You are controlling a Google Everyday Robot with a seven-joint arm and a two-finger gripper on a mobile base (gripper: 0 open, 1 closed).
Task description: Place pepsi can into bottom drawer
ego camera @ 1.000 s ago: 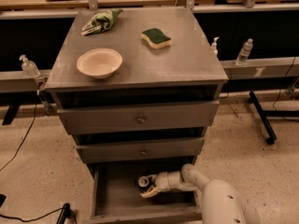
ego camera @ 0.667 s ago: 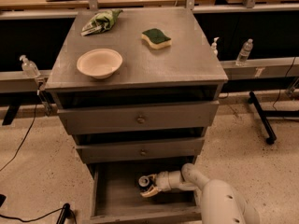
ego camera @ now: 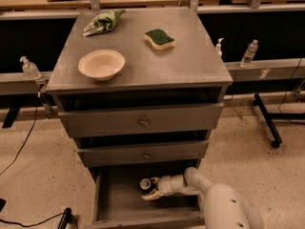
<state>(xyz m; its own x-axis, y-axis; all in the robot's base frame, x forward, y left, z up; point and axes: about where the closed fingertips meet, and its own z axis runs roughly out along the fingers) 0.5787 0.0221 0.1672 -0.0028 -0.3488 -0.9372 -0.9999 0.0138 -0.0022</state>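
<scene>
The bottom drawer (ego camera: 112, 209) is pulled open under the two upper drawers of the grey cabinet. My white arm reaches into it from the lower right. My gripper (ego camera: 148, 189) is inside the drawer, toward its back and middle, and is opening around the pepsi can (ego camera: 145, 183). Only the can's silver top and a little of its dark body show between the fingers. The can is low in the drawer; I cannot tell whether it rests on the drawer floor.
On the cabinet top (ego camera: 200, 63) are a cream bowl (ego camera: 101, 64), a green-and-yellow sponge (ego camera: 159, 38) and a green crumpled bag (ego camera: 102, 22). Clear bottles (ego camera: 249, 53) stand on a rail to the right. A black stand leg (ego camera: 267, 120) lies on the floor at the right.
</scene>
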